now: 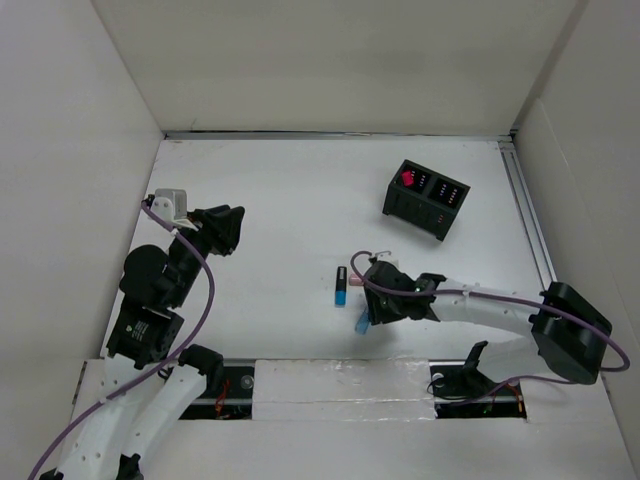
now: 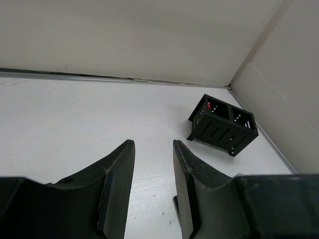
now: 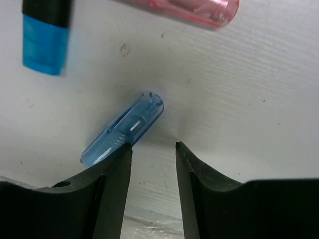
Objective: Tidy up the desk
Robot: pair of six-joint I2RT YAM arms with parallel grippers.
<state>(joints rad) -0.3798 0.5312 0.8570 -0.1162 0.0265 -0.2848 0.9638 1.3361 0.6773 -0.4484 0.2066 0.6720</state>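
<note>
**White tabletop, loose pen parts by the near edge**

White tabletop [image 1: 290, 190] fills the bay, walled by plain white panels on three sides.

- Black slotted organizer [image 1: 425, 198] sits toward the far right corner, turned askew. Something red [image 1: 408, 178] shows in one end compartment. Probably the home for the loose items.
- Black marker with a blue end [image 1: 341, 287] lies flat, nearer the near edge than the far one, around mid-width.
- Clear blue cap [image 3: 122, 134] lies just beside it, closer to the near edge. A clear pink piece [image 3: 184, 9] lies close by, cut off by the frame.
- Right fingers [image 3: 112, 194] are low over the cap, moderately apart, holding nothing. The cap's end lies at one fingertip, outside the gap rather than in it. My read: lining up for a pick, and the alignment is off; closing now could push the cap aside.
- Left fingers [image 2: 117, 189] hang above the left side of the tabletop, narrow gap, empty, pointed toward the organizer. Seemingly parked out of the way.

Sorting looks barely begun.
</note>
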